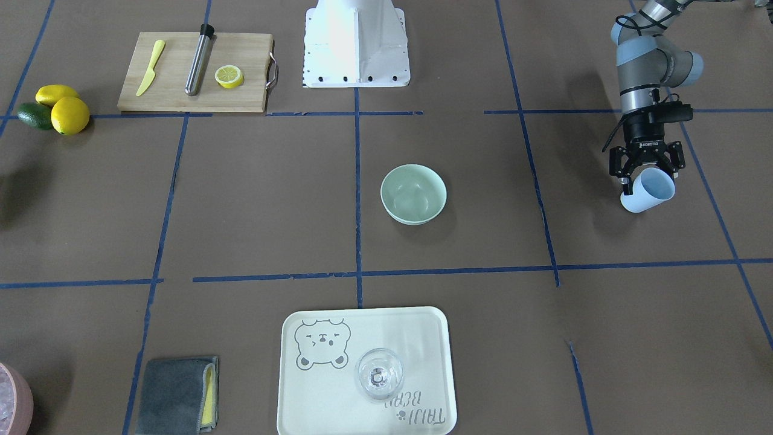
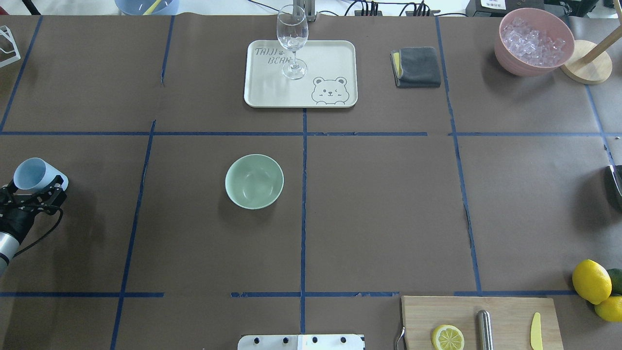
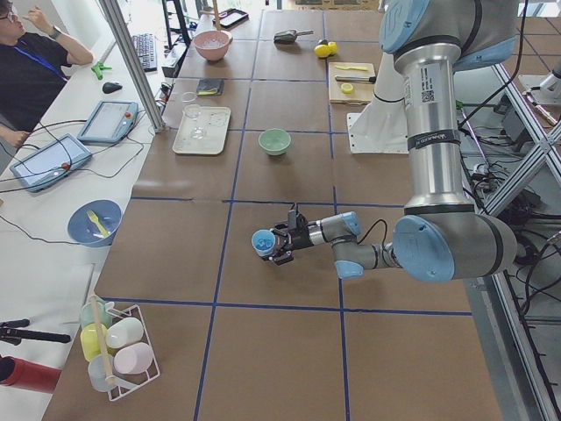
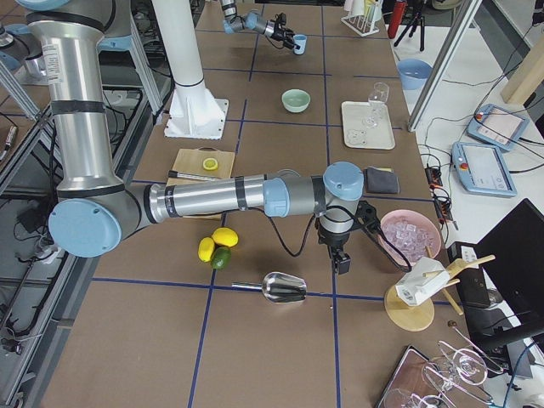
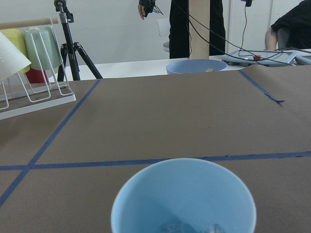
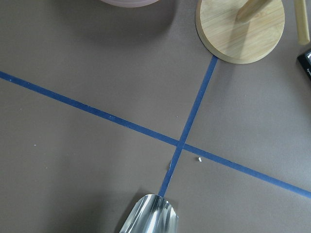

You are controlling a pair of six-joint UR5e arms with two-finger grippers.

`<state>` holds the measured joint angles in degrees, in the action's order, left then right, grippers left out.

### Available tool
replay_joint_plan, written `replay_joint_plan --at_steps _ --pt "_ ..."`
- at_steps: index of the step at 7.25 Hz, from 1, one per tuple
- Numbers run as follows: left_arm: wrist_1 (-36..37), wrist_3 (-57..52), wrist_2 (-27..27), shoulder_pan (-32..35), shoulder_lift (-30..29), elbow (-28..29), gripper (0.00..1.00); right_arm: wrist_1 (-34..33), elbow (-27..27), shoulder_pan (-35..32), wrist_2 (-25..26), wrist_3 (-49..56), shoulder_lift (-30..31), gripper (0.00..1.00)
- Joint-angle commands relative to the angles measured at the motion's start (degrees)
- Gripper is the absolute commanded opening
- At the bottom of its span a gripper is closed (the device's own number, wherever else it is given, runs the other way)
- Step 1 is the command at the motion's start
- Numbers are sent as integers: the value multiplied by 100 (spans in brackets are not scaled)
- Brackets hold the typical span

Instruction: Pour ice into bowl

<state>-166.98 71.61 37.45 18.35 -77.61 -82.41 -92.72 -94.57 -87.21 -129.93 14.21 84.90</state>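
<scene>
The pale mint-green bowl [image 1: 413,194] stands empty near the table's middle; it also shows in the overhead view [image 2: 254,181] and both side views [image 3: 274,140] [image 4: 296,100]. My left gripper [image 1: 646,172] [image 2: 34,193] is open around a light blue cup [image 1: 649,190] [image 2: 35,174] that stands on the table, far off to the bowl's side. Small clear ice cubes [image 5: 214,228] lie in the cup's bottom [image 5: 184,199]. My right gripper [image 4: 342,259] shows only in the right side view, beside the pink container; it is open.
A cream tray [image 2: 335,53] carries a wine glass [image 2: 292,39]. Also here are a pink container of ice [image 2: 533,41], a grey cloth [image 2: 417,67], a cutting board [image 1: 175,90] with lemon slice, knife and metal rod, lemons [image 1: 69,115], a metal scoop [image 4: 285,287] and a cup rack [image 3: 118,346].
</scene>
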Motion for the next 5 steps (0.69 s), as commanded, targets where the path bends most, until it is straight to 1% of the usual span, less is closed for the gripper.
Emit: replay_joint_plan --at_steps 1,5 --pt "7 2 -1 19 -377 259 100 0 0 -15 3 3 0 100" --pt "7 10 16 160 -387 313 100 0 0 -24 3 3 -9 100"
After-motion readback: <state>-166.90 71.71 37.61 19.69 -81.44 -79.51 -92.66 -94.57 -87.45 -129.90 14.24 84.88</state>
